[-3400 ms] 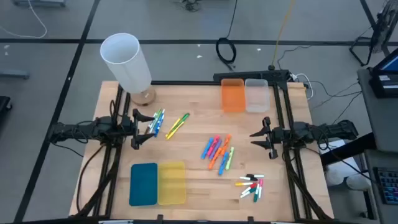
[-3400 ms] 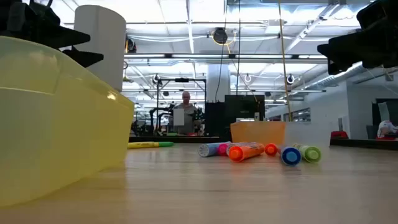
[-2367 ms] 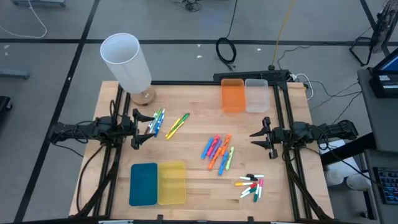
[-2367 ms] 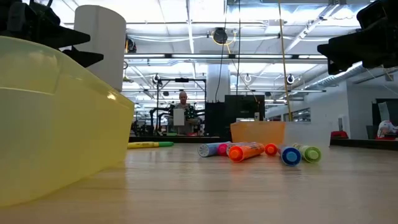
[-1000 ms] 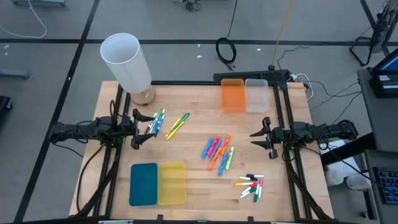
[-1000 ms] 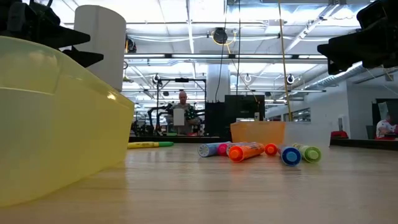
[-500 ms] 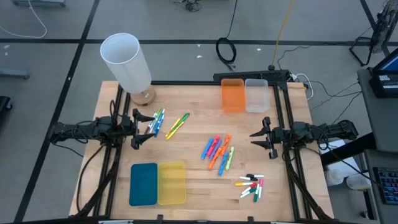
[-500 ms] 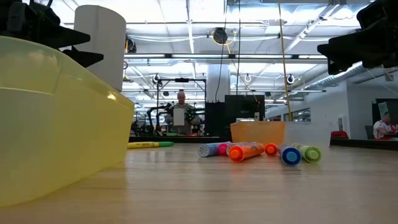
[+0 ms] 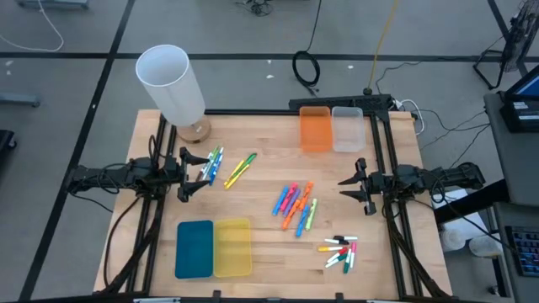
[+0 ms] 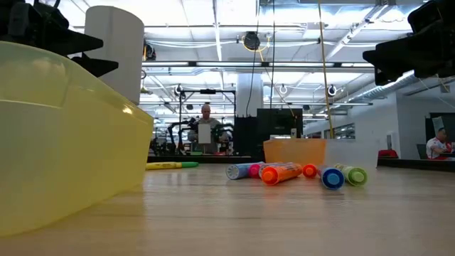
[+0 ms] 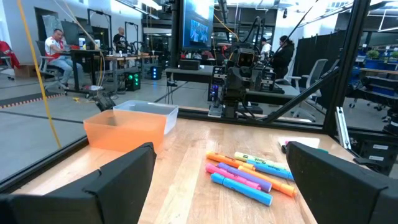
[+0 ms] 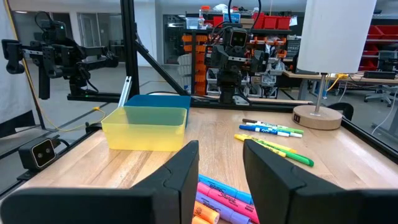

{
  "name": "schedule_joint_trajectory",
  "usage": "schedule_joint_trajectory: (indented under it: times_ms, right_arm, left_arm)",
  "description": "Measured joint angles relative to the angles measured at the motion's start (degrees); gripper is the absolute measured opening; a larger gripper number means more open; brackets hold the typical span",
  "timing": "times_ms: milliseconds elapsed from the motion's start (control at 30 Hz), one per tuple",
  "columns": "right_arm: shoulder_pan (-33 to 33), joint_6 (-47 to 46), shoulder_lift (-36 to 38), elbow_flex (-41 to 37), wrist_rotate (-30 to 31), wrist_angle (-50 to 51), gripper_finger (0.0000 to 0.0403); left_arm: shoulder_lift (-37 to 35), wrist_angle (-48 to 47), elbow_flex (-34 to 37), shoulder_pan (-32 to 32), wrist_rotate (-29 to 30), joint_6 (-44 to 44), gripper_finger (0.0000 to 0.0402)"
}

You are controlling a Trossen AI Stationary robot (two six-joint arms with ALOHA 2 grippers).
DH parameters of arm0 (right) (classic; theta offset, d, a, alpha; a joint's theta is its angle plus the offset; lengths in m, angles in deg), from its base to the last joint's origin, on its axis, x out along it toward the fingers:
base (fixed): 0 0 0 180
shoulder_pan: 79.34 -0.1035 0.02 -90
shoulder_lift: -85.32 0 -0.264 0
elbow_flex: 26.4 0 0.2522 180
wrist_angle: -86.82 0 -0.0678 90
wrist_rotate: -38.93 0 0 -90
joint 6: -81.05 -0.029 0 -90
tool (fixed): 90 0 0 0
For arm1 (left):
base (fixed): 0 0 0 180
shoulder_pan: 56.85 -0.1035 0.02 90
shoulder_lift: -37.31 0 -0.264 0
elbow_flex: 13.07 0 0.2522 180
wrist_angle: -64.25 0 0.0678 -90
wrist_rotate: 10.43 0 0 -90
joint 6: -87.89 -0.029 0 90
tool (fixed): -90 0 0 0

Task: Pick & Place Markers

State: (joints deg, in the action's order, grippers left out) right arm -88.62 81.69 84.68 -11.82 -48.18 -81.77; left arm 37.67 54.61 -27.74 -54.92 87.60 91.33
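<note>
No pick begun: I see left pincer (image 9: 187, 175) wide apart, right pincer (image 9: 352, 188) part-open, both empty; next, reach central markers (image 9: 295, 204)

Other markers lie between the left gripper (image 9: 187, 174) and the central markers (image 9: 295, 204). A tall lamp (image 9: 173, 84) blocks the far left corner; bins (image 9: 214, 247) crowd the near edge.

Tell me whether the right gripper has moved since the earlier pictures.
No. In the high view the right gripper hangs at the same spot beside the orange bin as before.
</note>
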Motion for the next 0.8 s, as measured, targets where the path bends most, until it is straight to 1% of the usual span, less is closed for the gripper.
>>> schedule_joint_trajectory:
  times_ms: [500,800]
  right_arm:
    - [0.02,0.02,-0.02,0.0,0.0,-0.08,0.0116]
    - [0.0,0.0,-0.02,-0.02,0.07,-3.64,0.0116]
  left_arm:
    - [0.0,0.0,0.0,0.0,0.0,0.0,0.0365]
    - [0.0,0.0,0.0,0.0,0.0,0.0,0.0365]
